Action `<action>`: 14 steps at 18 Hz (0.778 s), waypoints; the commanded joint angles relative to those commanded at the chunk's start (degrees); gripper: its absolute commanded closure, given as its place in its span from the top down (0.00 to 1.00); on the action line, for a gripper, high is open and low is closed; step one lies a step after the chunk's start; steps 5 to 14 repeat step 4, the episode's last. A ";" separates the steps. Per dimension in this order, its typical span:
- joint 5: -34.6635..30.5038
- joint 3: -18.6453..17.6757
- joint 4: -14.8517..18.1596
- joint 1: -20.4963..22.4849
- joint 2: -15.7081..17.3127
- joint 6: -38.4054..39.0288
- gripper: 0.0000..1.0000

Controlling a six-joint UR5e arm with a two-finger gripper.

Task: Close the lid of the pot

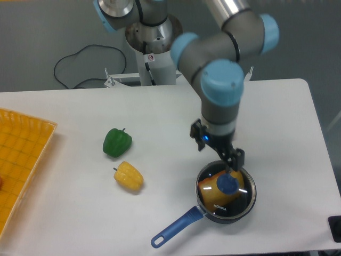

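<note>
The pot (226, 210) is a small dark saucepan at the front right of the table, its long blue handle (176, 228) pointing to the front left. The pot lid (241, 193), clear glass with a blue centre knob (229, 184), lies flat on the pot's rim. An orange thing shows through the glass inside. My gripper (222, 157) hangs above and slightly behind the knob, lifted off it. Its jaws are apart with nothing between them.
A green pepper (117, 142) and a yellow pepper (129, 176) lie at the table's middle left. An orange tray (21, 165) sits at the left edge. A black cable (80, 58) loops behind the table near the arm's base (154, 48).
</note>
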State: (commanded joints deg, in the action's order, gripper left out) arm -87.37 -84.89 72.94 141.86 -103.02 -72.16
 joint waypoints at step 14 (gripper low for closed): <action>0.80 -2.81 6.59 -0.72 6.23 -0.35 1.00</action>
